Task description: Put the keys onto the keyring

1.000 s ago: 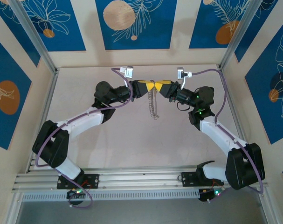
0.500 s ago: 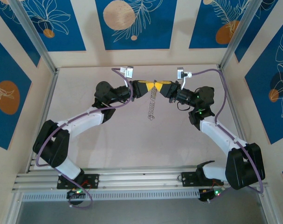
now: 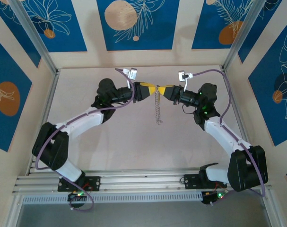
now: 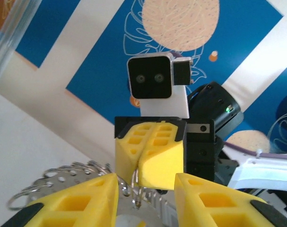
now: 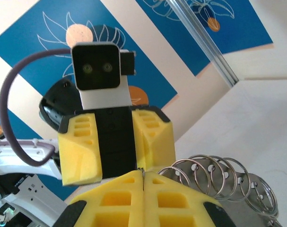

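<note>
Since the keyring [image 3: 157, 108] hangs limp in mid-air btw the arms, judge it light, floppy, slippery: you grip the thin top wire; right gripper [image 3: 161, 89] pinches it there, left gripper [image 3: 153, 88] stands part-open alongside.

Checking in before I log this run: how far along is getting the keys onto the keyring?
Done: the keyring is picked up and hangs from the shut right tool. In hand: the left tool stands open at that grip point, tip to tip. Left: threading a key on. I cannot tell whether any key is on the ring yet.
</note>
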You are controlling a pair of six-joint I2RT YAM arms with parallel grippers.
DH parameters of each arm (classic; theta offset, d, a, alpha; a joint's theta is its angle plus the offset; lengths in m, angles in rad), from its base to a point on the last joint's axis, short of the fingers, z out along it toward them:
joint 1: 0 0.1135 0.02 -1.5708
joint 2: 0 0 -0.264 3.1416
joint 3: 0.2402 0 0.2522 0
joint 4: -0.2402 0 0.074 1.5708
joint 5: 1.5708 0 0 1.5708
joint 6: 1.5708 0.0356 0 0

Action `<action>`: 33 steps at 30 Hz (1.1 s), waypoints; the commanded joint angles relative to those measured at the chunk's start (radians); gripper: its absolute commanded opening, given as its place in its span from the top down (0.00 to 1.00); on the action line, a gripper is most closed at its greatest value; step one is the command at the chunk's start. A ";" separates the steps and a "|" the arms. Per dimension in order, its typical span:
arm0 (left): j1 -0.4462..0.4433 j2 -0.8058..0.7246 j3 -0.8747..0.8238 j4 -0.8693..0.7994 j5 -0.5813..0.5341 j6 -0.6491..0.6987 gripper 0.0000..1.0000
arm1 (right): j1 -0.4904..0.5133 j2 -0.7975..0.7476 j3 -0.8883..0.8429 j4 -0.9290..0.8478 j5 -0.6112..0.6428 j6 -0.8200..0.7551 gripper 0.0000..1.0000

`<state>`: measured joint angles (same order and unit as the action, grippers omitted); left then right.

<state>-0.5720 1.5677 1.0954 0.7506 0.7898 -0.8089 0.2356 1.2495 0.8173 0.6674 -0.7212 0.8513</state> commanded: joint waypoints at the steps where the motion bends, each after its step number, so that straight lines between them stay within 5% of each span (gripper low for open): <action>1: 0.030 -0.057 0.076 -0.183 0.060 0.132 0.64 | -0.016 0.003 0.069 -0.114 -0.079 -0.074 1.00; 13: 0.068 0.008 0.287 -0.629 0.194 0.438 0.60 | -0.032 0.178 0.401 -0.601 -0.337 -0.385 1.00; 33: 0.102 0.075 0.387 -0.709 0.270 0.500 0.67 | -0.030 0.281 0.595 -0.889 -0.413 -0.593 1.00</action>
<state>-0.4797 1.6276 1.4403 0.0402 1.0233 -0.3302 0.2089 1.5154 1.3735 -0.1776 -1.0878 0.2943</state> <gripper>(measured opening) 0.334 0.058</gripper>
